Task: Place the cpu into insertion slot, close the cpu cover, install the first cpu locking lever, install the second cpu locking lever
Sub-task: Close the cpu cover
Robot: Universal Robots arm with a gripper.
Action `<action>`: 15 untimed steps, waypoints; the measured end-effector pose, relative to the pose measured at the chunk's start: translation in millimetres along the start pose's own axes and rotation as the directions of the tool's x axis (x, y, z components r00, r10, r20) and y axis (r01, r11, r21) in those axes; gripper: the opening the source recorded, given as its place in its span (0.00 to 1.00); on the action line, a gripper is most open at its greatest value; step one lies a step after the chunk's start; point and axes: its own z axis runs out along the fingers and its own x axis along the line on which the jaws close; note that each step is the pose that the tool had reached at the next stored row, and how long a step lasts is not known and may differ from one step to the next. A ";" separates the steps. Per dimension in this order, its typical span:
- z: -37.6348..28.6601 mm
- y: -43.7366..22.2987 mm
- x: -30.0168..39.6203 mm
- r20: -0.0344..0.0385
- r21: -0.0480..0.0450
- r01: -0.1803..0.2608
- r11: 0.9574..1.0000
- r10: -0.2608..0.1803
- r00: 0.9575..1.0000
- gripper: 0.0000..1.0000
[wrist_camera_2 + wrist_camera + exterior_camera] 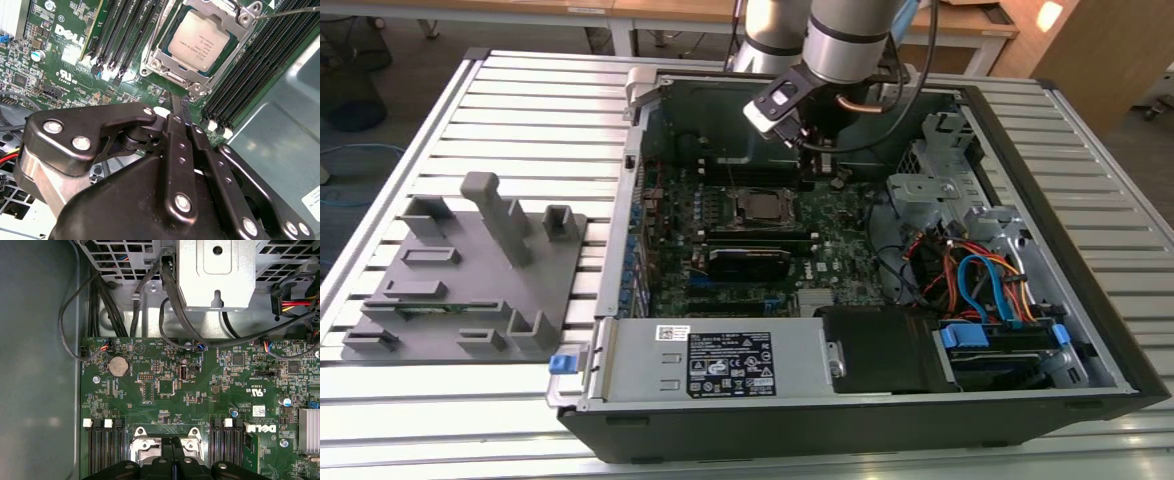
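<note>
In the second wrist view the silver-topped cpu (202, 42) lies flat in the insertion slot (761, 207) on the green board. The silvery cpu cover (241, 37) is down around it. A thin lever rod (290, 11) runs out from one corner of the socket. My gripper (181, 107) is shut with nothing between its black fingers. Its tips hover just off the socket's edge, near the cover's front tab. From the exterior view the gripper (825, 172) hangs inside the open case, just beyond the socket. The first wrist view has the gripper (173, 442) over the socket's rim (145, 444).
Long black memory slots (125, 40) flank the socket on both sides. A metal drive cage with coloured cables (987, 290) fills the case at the exterior view's right, and a power supply (720, 365) sits at the front. A grey fixture tray (467, 270) lies outside the case.
</note>
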 end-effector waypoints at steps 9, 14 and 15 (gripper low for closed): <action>4.5 -16.3 -0.2 0.000 0.000 0.013 1.000 -0.013 1.000 0.10; 8.8 -28.4 -0.4 0.000 0.000 0.023 1.000 -0.023 1.000 0.10; 10.0 -30.4 -0.5 0.000 0.000 0.026 1.000 -0.026 1.000 0.10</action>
